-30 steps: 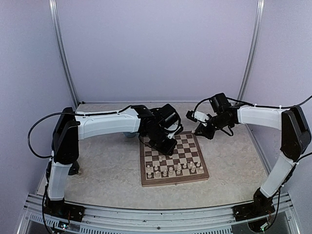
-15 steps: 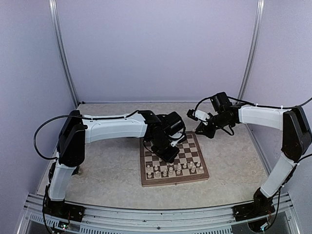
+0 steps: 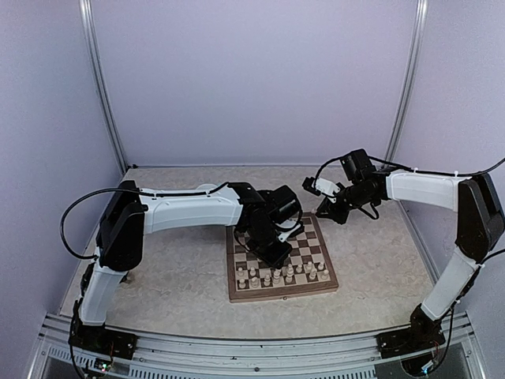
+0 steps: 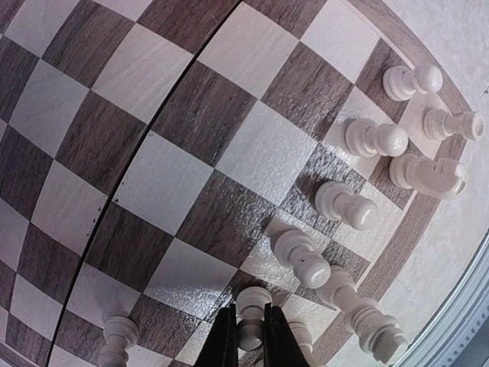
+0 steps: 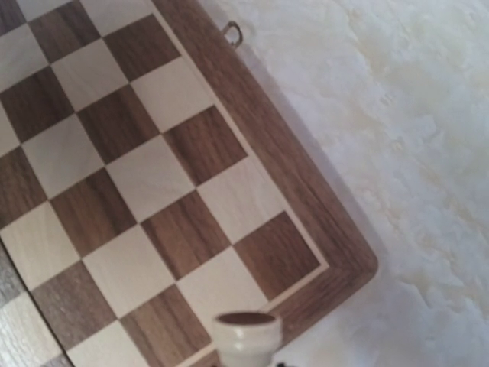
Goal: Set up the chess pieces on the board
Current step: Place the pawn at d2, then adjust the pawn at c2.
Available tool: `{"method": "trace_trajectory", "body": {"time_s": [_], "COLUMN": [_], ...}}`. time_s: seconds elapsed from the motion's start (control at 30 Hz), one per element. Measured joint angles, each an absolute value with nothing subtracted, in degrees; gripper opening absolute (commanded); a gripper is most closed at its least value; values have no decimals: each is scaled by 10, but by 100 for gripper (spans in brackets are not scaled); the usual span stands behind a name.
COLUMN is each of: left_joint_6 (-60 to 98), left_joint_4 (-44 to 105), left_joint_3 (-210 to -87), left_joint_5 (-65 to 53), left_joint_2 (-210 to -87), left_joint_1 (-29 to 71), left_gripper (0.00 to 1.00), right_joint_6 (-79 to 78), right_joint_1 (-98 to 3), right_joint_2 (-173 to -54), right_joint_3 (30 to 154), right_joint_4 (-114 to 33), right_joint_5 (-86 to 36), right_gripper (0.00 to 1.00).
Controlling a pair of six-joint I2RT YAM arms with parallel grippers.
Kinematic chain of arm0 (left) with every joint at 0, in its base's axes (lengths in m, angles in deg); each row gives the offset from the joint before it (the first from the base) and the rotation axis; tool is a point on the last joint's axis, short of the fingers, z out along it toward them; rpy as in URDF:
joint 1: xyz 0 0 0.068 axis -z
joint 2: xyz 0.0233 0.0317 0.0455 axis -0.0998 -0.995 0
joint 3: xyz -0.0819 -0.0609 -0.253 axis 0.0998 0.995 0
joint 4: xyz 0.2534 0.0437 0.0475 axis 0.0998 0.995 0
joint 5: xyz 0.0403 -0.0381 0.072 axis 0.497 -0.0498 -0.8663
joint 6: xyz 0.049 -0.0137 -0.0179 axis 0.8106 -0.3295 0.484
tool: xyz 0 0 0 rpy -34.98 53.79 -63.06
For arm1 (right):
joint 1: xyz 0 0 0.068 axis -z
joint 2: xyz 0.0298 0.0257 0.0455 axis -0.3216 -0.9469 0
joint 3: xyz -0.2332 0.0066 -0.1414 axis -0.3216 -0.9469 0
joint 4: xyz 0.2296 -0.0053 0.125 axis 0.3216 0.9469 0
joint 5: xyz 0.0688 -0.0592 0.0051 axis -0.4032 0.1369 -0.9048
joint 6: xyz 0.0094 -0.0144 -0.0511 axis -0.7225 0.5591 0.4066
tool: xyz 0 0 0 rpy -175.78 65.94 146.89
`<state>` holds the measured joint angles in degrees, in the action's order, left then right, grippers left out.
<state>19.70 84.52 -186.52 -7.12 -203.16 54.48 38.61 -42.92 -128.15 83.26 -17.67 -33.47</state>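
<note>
The board (image 3: pixel 280 295) lies in the middle of the table. Several cream chess pieces (image 3: pixel 280 275) stand in its two nearest rows. My left gripper (image 3: pixel 272 251) hangs low over the board's middle. In the left wrist view it (image 4: pixel 251 317) is shut on a cream pawn (image 4: pixel 251 297), just above a dark square, with other pieces (image 4: pixel 342 205) standing to its right. My right gripper (image 3: pixel 326 212) hovers at the board's far right corner. The right wrist view shows a cream piece (image 5: pixel 246 336), base first, at the jaws over the corner squares (image 5: pixel 153 199); its fingers are hidden.
The board's rim (image 5: pixel 260 153) has a small metal clasp (image 5: pixel 232 32) at its edge. Pale marbled tabletop (image 5: pixel 412 153) surrounds the board. Purple walls and two metal posts (image 3: pixel 101 95) close in the back and sides.
My left arm has sunk a little and edged nearer, keeping its gripper over the board's middle. The right arm has barely moved.
</note>
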Motion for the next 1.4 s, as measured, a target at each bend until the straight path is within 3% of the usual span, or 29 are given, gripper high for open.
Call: {"method": "trace_trajectory", "body": {"time_s": [0.47,0.83,1.13,1.4], "left_joint_6": [198,197,184,181], "left_joint_4": [849,843,825,828], "left_joint_3": [-1869,-1869,-1823,-1813], "left_joint_5": [-70,-60,-127,-165], "left_joint_2": [-2032,-2021,-1937,-1946], "left_joint_1": [547,545,513,506], "left_gripper": [25,32,39,40], "right_joint_6": [386,386,386,386], "right_joint_1": [-429,-429,-429,-429], "right_joint_2": [-1282,-1282,-1282,-1282], "right_joint_3": [832,832,832,832], "right_joint_4": [-177,-177,-177,-177], "right_joint_5": [-335,-335,-335,-335], "right_gripper": [4,5,4,5]}}
